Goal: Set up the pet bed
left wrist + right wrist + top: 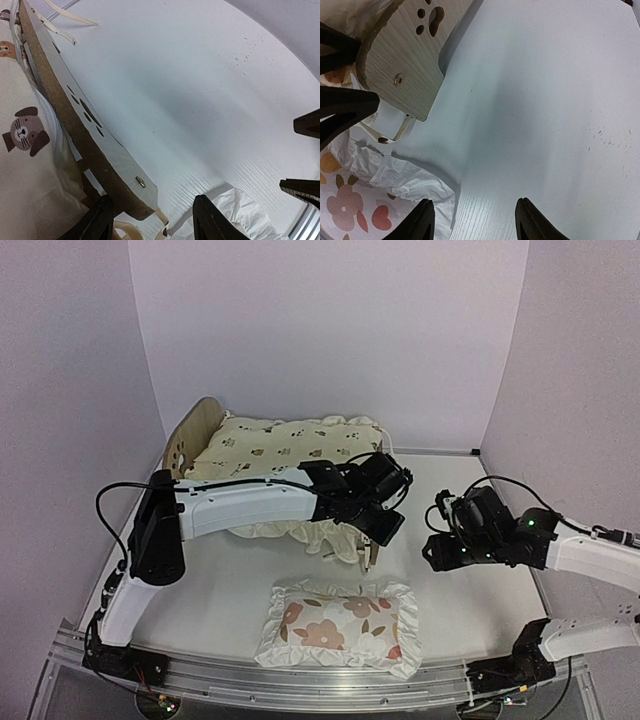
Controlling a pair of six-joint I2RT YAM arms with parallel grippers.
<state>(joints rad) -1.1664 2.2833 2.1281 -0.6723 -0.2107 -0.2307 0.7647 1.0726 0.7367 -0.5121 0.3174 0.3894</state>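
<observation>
The pet bed (205,430) stands at the back left, a light-wood frame with a rounded headboard. A cream cushion (280,445) printed with small animals lies on it. My left gripper (375,523) reaches across to the bed's foot end. In the left wrist view its jaws (150,200) are open, with the lower corner of the footboard (100,145) between them and a wide gap on the right side. My right gripper (432,530) hovers to the right of the foot end. It is open (475,201) over bare table, next to the paw-cut footboard (405,75).
A white ruffled pillow (340,625) with red-brown flowers lies on the table near the front edge; its frill (420,185) reaches close to my right gripper's left finger. Cushion tie strings (65,20) trail on the table. Pale walls enclose the back and both sides.
</observation>
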